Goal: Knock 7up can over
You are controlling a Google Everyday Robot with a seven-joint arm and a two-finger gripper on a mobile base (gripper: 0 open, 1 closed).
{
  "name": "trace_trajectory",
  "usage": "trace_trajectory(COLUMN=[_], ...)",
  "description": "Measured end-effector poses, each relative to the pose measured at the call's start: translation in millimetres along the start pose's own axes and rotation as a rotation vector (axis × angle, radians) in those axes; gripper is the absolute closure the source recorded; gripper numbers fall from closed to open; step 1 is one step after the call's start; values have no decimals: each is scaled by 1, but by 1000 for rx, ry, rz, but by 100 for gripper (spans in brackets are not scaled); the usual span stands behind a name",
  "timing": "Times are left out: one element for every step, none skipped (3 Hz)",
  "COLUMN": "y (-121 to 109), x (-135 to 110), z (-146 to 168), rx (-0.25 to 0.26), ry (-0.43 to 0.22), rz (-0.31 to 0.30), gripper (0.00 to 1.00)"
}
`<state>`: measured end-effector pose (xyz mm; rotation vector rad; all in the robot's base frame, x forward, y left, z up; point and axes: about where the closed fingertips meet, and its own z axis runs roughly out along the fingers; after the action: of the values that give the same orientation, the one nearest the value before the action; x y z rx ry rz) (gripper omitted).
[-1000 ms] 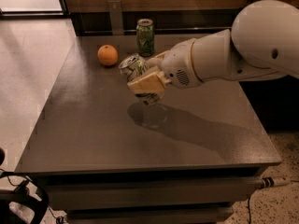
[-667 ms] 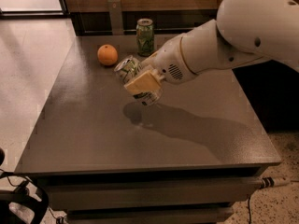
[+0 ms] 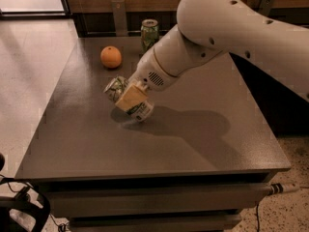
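Lower and further left than 1 second ago, the big white robot arm (image 3: 231, 37) reaches over the dark grey worktop (image 3: 203, 144). The pale silver-white 7up can (image 3: 143, 111) lies tipped sideways left of centre, its middle clamped in the tan hand (image 3: 131, 96). It looks light, thin-walled and slick, so mid-body seems the best hold.

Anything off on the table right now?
Yes: the 7up can is tipped steeply sideways at the middle-left of the table, gripped in the hand. The green can at the back stands upright. The orange looks normal.
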<state>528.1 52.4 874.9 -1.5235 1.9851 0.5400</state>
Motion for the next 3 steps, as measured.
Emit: trace_trajectory(y=[6, 12, 12], x=[-1, -7, -9], z=[36, 67, 65], rx=[-65, -127, -129], ry=[75, 114, 115], rz=[-29, -66, -67], gripper=[100, 100, 81])
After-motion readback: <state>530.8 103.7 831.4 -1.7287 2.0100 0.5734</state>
